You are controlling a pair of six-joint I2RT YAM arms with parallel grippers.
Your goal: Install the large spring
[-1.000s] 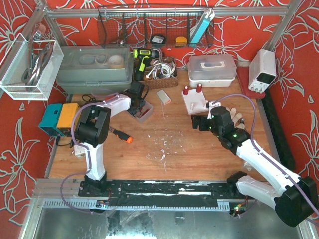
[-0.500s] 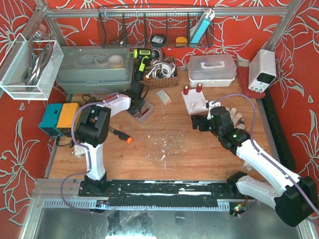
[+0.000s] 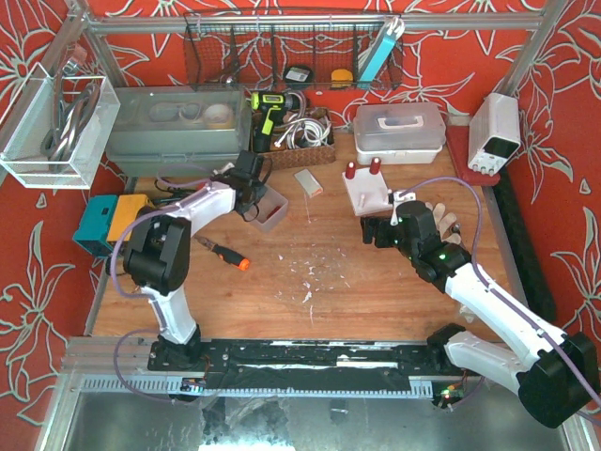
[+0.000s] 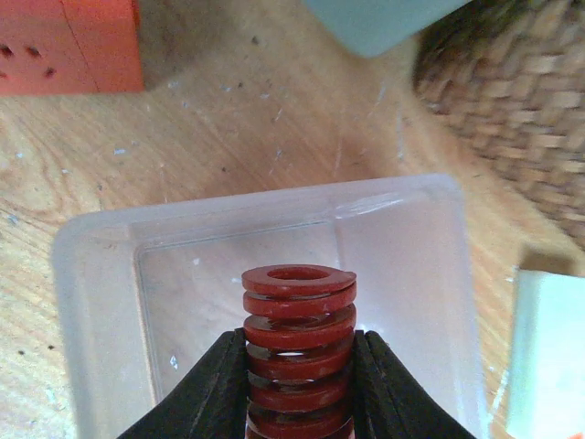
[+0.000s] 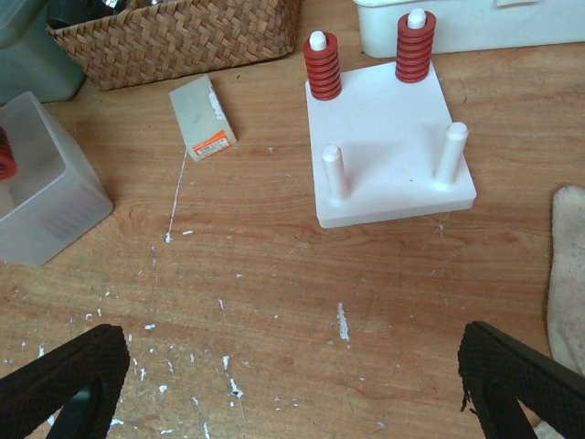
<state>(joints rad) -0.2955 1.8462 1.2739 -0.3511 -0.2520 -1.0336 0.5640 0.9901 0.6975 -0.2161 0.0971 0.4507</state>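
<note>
The large red coiled steel spring [image 4: 299,302] is clamped at its lower coils between the black fingers of the left gripper [image 4: 299,355], with its open bore pointing away from the wrist and the clear plastic bin [image 4: 91,256] directly behind it. Whether the spring's end is clear of the bin's walls cannot be told. The right gripper [image 5: 292,380] is spread wide with nothing between its fingers and is held over the wooden table [image 5: 256,256], just short of the white square peg board [image 5: 388,137]. On that board the two far pegs are already fitted with red springs [image 5: 322,66], and the two near white pegs [image 5: 335,169] are bare. The step is judged to be the carry from bin to board. It is best done by a straight withdrawal until the walls are surely cleared, then a smooth traverse, since round coils may be rolled between flat pads. The bore should be centred over a bare peg, the axis kept parallel to it, and the grip released only once the spring is seated.
</note>
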